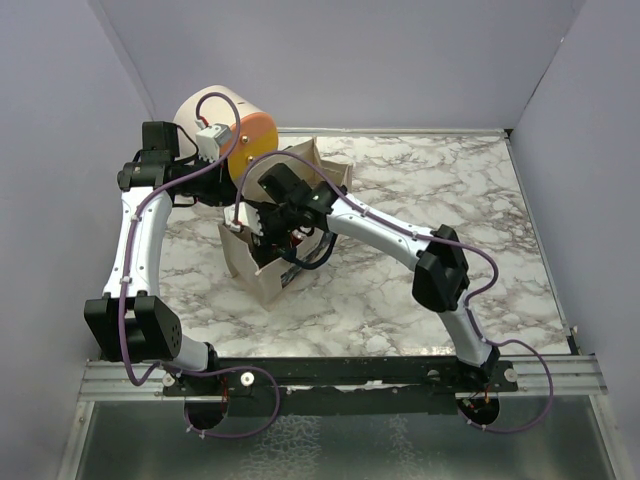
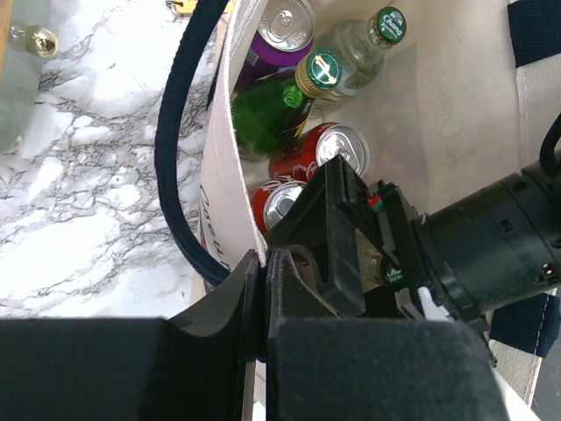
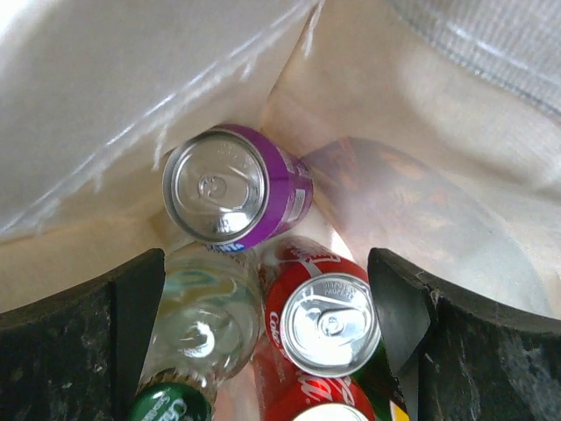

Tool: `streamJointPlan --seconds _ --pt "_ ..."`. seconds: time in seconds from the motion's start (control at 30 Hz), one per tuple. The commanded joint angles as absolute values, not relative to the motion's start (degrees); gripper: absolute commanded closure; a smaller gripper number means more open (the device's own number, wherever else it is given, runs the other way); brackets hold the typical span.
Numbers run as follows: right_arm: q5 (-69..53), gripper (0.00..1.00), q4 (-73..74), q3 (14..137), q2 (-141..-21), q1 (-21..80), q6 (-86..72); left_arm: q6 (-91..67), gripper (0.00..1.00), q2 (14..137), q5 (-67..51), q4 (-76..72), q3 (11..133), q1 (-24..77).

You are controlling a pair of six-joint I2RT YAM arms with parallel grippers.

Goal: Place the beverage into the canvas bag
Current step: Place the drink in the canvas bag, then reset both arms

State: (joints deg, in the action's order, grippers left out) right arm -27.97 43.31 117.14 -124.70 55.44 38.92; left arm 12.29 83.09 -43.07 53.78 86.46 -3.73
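Beige cloth is what I am seeing from above. The canvas bag (image 1: 255, 275) is standing in the middle of the marble counter (image 1: 420, 170), with a cream-and-orange drum (image 1: 215, 110) behind it. The left arm (image 1: 135, 235) is bending round to the bag's edge. The right arm (image 1: 390, 225) is dipping into its open top. So one is doing the holding and one the dropping, I think.

From the left wrist camera, the left end effector (image 2: 261, 272) is clenched on the bag's rim, pinching the cloth beside a navy strap (image 2: 180, 149). I am guessing this is stopping the floppy side from folding in. Inside, drinks are lying together: a purple can (image 2: 285, 26), a clear bottle (image 2: 351, 53), a green bottle (image 2: 263, 114) and a red can (image 2: 337, 149) beside another one.

From the right wrist camera, the right end effector (image 3: 267, 289) is sitting deep in the bag, released, its fingers (image 3: 79, 342) spread wide and gripping nothing. The red can is lying right under the gap, touching the purple can. It looks like the task's drink, though I cannot be sure, and it is resting in the bag's bottom. Lifting out straight and slowly would be wise, so no finger is catching the cloth.
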Motion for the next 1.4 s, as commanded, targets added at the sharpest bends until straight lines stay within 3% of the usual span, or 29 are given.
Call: streamJointPlan --seconds 0.0,0.43,1.03,1.2,1.37 --pt "-31.66 0.03 48.32 120.25 -123.02 55.11 47.31 12.68 1.00 82.80 -44.47 52.03 87.71 -3.47" --pt "-34.00 0.04 42.20 120.41 -119.67 54.24 42.73 12.70 1.00 84.19 -43.39 51.79 88.50 -3.51" --pt "-35.46 0.05 34.63 116.64 -111.84 43.78 31.14 10.57 1.00 84.76 -43.52 50.48 88.18 -3.47" --pt "-35.59 0.05 33.59 117.92 -109.36 39.51 27.90 14.89 1.00 83.98 -46.00 53.35 89.12 -3.52" --pt "-33.41 0.05 32.74 117.64 -106.72 36.45 26.64 23.84 0.93 83.28 -51.53 58.53 89.98 -3.50"
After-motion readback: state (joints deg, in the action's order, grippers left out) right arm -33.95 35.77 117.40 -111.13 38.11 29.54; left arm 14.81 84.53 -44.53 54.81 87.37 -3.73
